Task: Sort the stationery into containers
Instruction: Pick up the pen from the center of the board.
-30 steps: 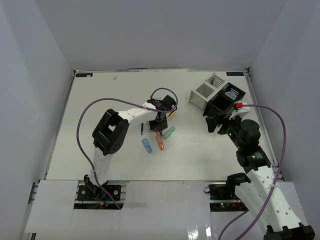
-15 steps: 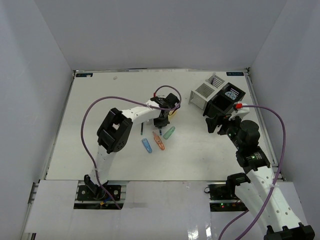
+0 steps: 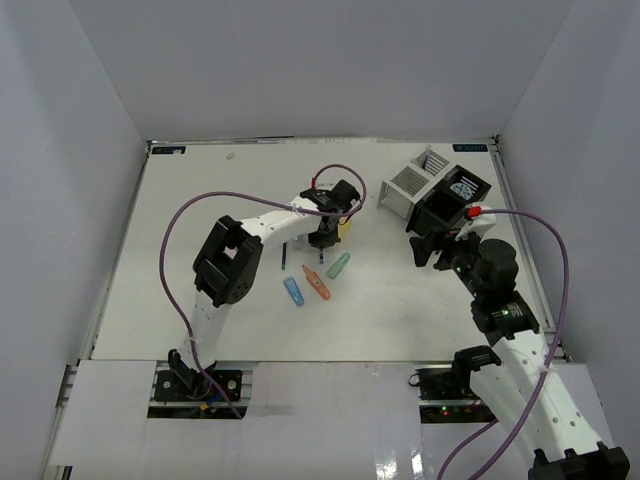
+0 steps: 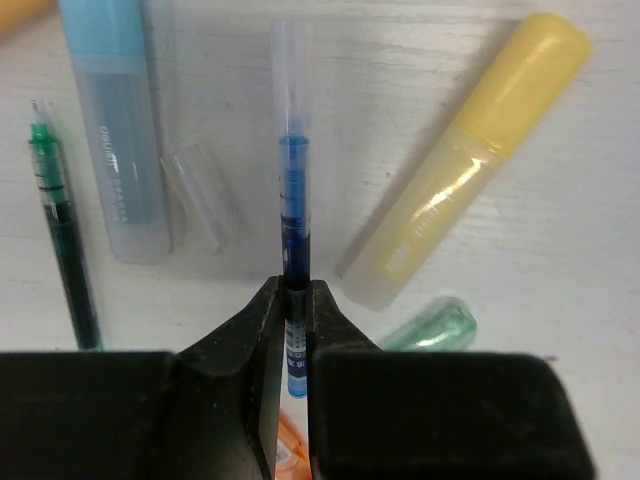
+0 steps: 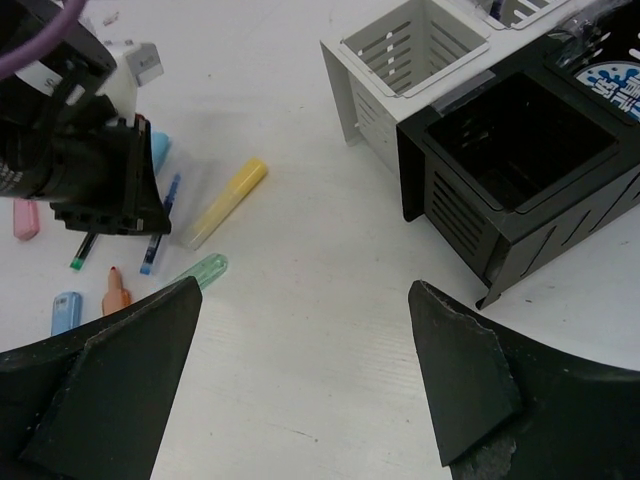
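Note:
In the left wrist view my left gripper (image 4: 293,300) is shut on a thin blue pen (image 4: 293,190), which points away from the jaws over the table. Around it lie a light blue marker (image 4: 115,130), a green pen (image 4: 65,250), a yellow marker (image 4: 470,160), a green marker (image 4: 435,325) and an orange marker (image 4: 285,455). From above, the left gripper (image 3: 325,235) is at mid-table. My right gripper (image 5: 305,300) stands open and empty just in front of the black container (image 5: 510,150) and the white container (image 5: 400,50). A blue-white printed label shows in the black container's far part.
Near the left gripper lie a green marker (image 3: 339,265), an orange marker (image 3: 317,284), a blue marker (image 3: 293,290) and a dark pen (image 3: 284,257). A pink marker (image 5: 25,217) lies at the left edge of the right wrist view. The left arm's purple cable (image 3: 170,250) loops over the table.
My left gripper has shut on the blue pen and moved slightly toward the far side. The right arm has not moved.

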Robot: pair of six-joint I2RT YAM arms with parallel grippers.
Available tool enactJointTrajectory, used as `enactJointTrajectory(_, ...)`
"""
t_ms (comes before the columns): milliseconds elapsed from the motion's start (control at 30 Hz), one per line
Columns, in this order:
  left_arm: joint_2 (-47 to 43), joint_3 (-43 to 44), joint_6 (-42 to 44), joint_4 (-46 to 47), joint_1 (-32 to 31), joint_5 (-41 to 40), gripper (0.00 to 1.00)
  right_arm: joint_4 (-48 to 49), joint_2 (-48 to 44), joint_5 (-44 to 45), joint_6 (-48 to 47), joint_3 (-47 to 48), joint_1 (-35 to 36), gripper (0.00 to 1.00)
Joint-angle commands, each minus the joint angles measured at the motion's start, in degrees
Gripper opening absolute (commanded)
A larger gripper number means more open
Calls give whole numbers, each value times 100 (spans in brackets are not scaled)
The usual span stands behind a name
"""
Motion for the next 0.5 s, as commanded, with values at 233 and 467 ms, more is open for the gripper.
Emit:
enactJointTrajectory(233, -3359, -2311, 2657, 3020, -134, 1898, 0, -85, 731, -1596, -48, 864, 18, 91)
enactJointTrajectory(467, -4364, -3191, 4126, 3804, -134, 3138, 0, 336, 1549, -2574, 497, 1778, 27, 92)
